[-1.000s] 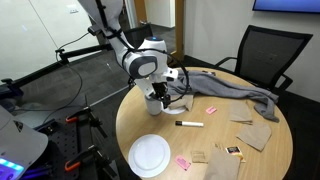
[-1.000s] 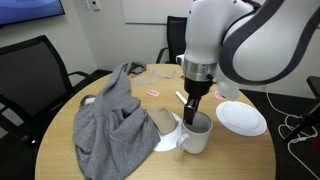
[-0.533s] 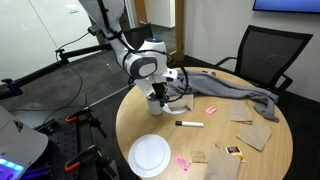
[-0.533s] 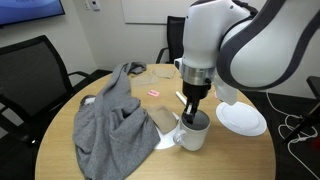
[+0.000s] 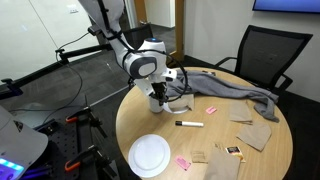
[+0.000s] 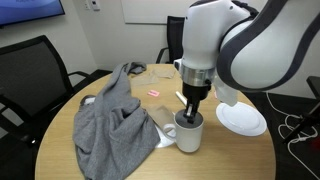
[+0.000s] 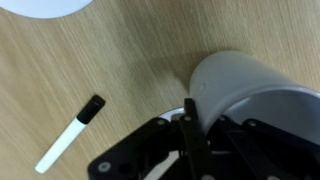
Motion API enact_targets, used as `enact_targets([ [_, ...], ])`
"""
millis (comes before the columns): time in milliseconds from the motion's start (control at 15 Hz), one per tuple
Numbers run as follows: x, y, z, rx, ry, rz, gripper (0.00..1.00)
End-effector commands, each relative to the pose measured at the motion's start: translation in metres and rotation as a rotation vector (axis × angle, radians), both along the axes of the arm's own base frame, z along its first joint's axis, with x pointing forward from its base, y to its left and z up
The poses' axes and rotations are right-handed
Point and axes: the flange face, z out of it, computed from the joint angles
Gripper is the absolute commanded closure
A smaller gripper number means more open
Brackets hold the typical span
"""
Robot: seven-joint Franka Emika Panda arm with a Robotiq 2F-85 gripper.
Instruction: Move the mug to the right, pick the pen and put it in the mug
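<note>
The pale grey-white mug [image 6: 190, 137] stands upright on the round wooden table [image 5: 215, 140], next to the grey cloth. My gripper [image 6: 189, 114] comes down onto it from above and is shut on the mug's rim. In the wrist view one dark finger [image 7: 189, 125] presses the outside of the mug [image 7: 250, 85] wall; the other finger is hidden inside. The pen [image 7: 70, 135], white with a black end, lies flat on the wood a short way from the mug. In an exterior view the pen [image 5: 189, 124] lies between the mug [image 5: 156, 104] and the table's middle.
A crumpled grey cloth [image 6: 115, 125] covers the table beside the mug. A flat white plate [image 5: 150, 155] sits near the table's edge, also plate [image 6: 241, 118]. Brown squares [image 5: 252, 132] and pink scraps [image 5: 213, 108] lie scattered. Black office chairs [image 5: 265, 55] stand around the table.
The fingers have closed from open onto the mug's wall. The arm and the mug have barely shifted, and the pen lies where it was.
</note>
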Motion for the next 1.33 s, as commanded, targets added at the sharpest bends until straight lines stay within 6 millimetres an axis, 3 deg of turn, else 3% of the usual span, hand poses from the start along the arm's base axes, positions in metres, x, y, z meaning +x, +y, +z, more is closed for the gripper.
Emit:
enact_targets([
  [0,-0.007,0.005,0.026,-0.007,0.024,-0.006,0.97],
  [467,-0.006,-0.003,0.073,-0.018,-0.062,-0.038,0.97],
  [867,0.018,-0.041,0.122,-0.049,-0.116,-0.108,0.97],
  [1267,0.054,-0.083,0.153,-0.095,-0.107,-0.179,0.97],
])
